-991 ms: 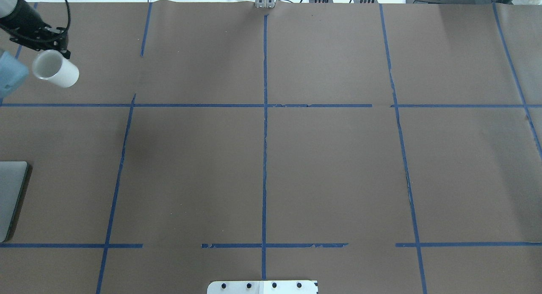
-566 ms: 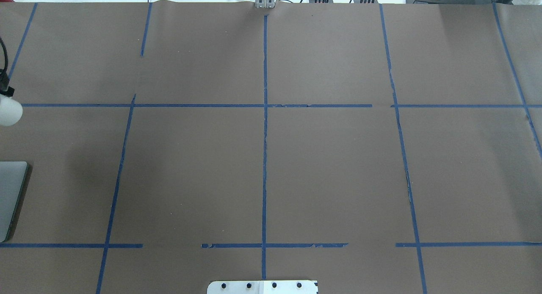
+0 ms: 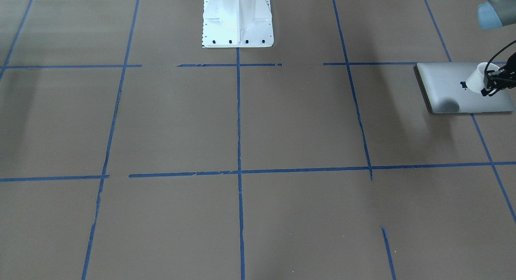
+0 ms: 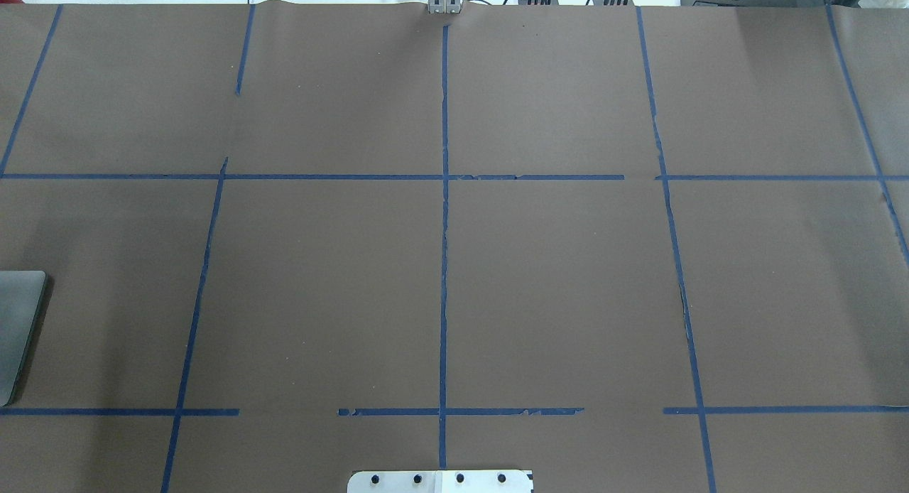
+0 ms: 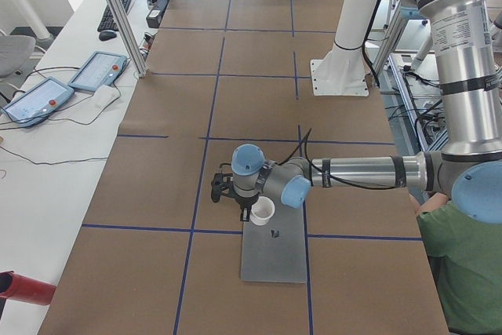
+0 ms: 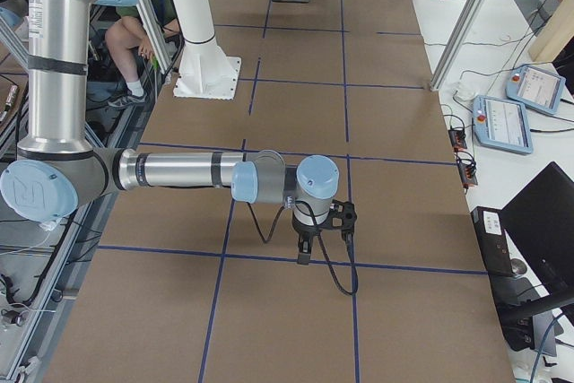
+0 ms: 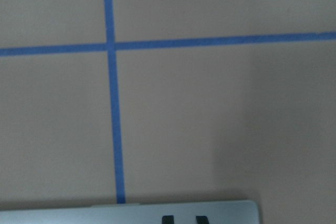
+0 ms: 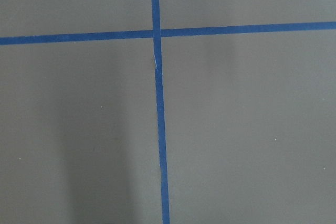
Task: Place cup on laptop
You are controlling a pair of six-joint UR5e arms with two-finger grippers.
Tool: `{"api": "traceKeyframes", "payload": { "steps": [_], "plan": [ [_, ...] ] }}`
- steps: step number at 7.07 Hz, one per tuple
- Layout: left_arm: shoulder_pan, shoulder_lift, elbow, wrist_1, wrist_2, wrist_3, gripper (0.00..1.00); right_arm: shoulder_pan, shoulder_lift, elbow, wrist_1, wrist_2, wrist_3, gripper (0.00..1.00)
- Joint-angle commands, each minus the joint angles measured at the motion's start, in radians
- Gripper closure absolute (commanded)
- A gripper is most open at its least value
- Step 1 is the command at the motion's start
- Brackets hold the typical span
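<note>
The white cup (image 3: 476, 80) is tilted and held in my left gripper (image 3: 489, 85), which is shut on it. It hangs just above the silver-grey laptop (image 3: 447, 80), near the dark logo, and casts a shadow on the lid. In the exterior left view the cup (image 5: 261, 211) is over the laptop's (image 5: 274, 260) far end, at my left gripper (image 5: 243, 208). The overhead view shows only the laptop's edge (image 4: 18, 329). My right gripper (image 6: 323, 244) hangs over bare table near a tape crossing; I cannot tell whether it is open or shut.
The white robot pedestal (image 3: 237, 19) stands at the table's robot side. Blue tape lines grid the brown table. Teach pendants (image 5: 98, 71) lie on a side desk. A person in green (image 5: 463, 272) sits beside the robot's left arm.
My left gripper, holding the cup, has moved from the table's far left corner toward the laptop and has left the overhead view.
</note>
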Motion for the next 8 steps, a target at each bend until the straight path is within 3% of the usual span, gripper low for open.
{"api": "traceKeyframes", "payload": {
  "steps": [1,3,8],
  "plan": [
    [0.004,0.058,0.06,-0.175,0.014,-0.147,1.0,0.0,0.0,0.0,0.0,0.0,0.0,0.0],
    [0.012,0.059,0.121,-0.288,0.014,-0.23,1.0,0.0,0.0,0.0,0.0,0.0,0.0,0.0],
    [0.107,0.057,0.121,-0.293,0.011,-0.242,1.0,0.0,0.0,0.0,0.0,0.0,0.0,0.0]
  ]
}}
